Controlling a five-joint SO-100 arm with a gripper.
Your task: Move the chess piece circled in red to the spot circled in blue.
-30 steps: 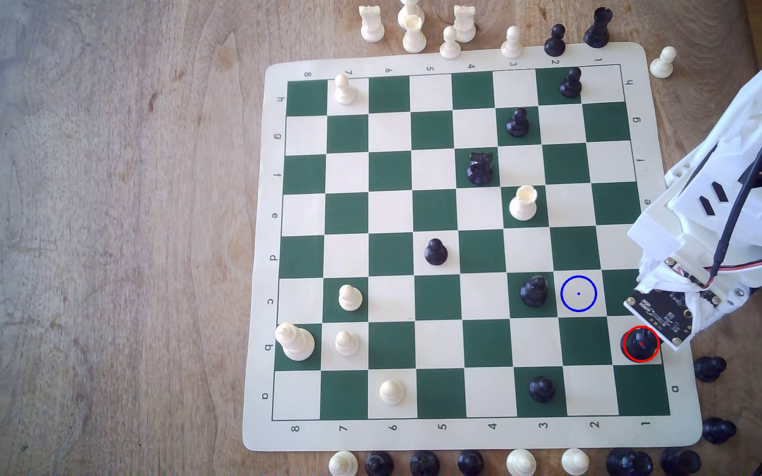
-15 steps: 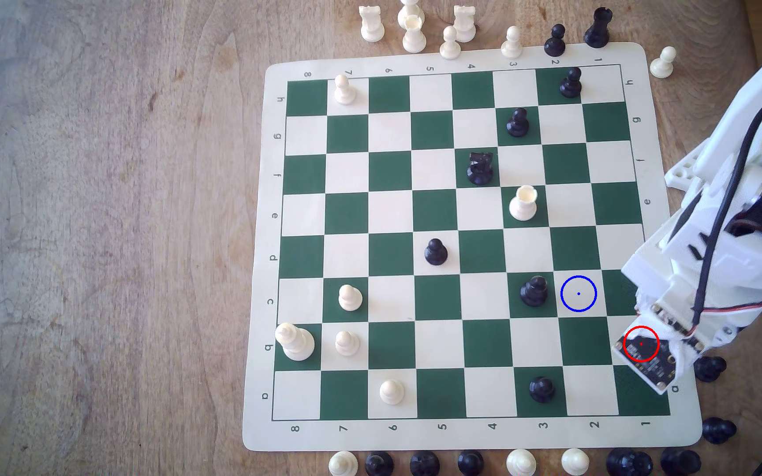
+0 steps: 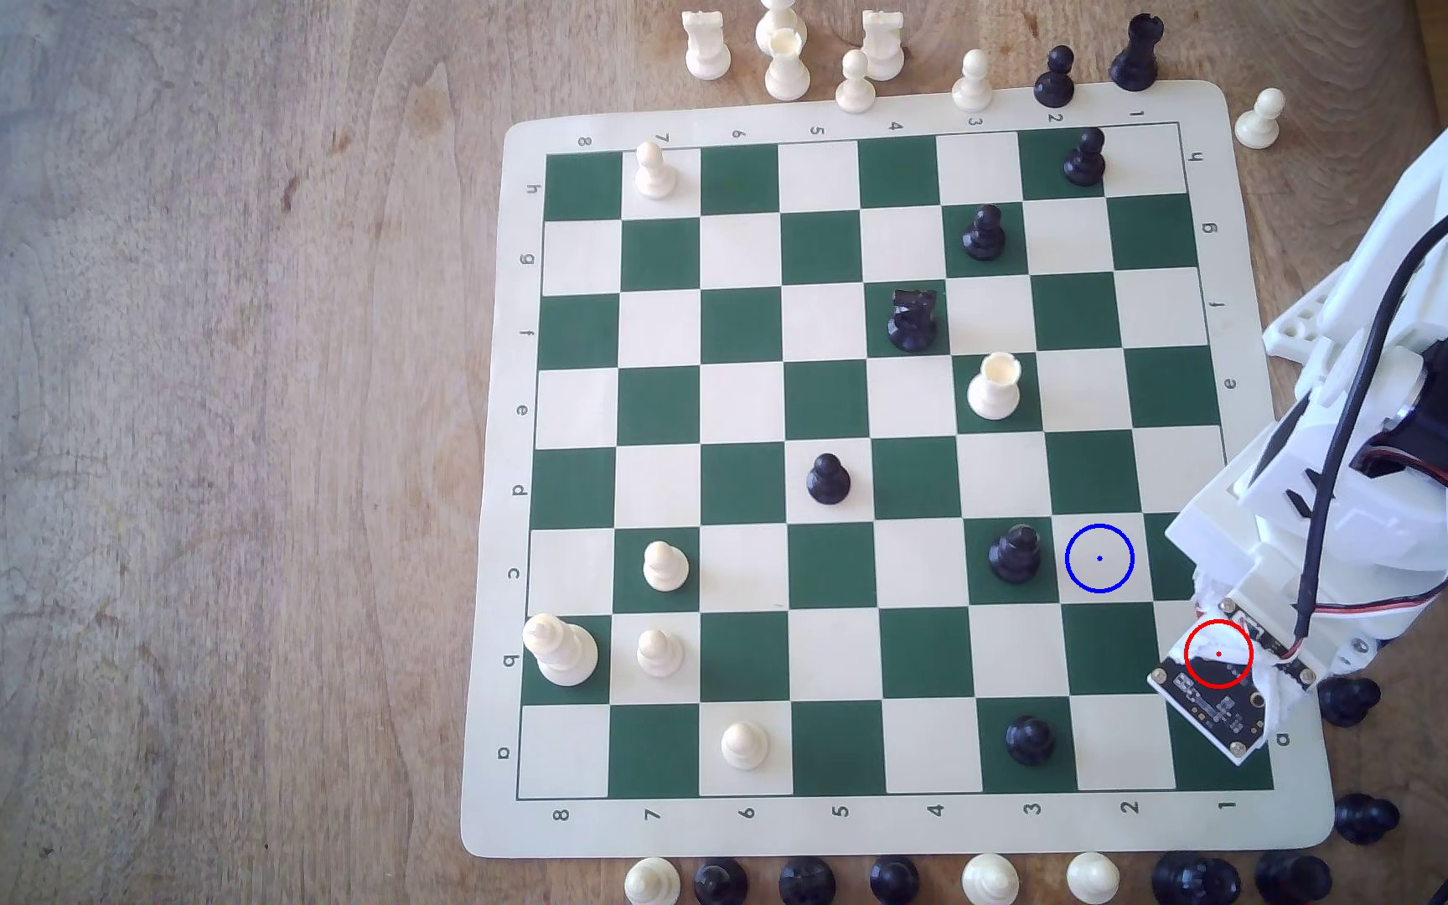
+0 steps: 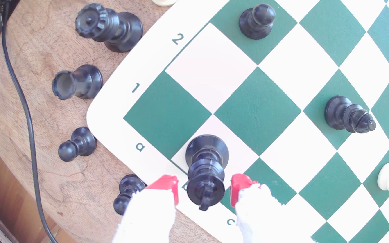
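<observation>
Red-tipped, white-wrapped gripper (image 4: 204,189) spread open around the tall glossy black chess piece (image 4: 206,168) near the board's corner — better squeeze squarely below its head before lifting.

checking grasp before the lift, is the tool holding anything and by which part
Nothing is held yet. The tool is open, its red fingertips on either side of the black piece's upper part, gaps visible both sides.

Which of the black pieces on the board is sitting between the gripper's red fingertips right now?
The tall black piece with the cross on top, on cream square b1. The gripper brackets it with gaps both sides.
</observation>
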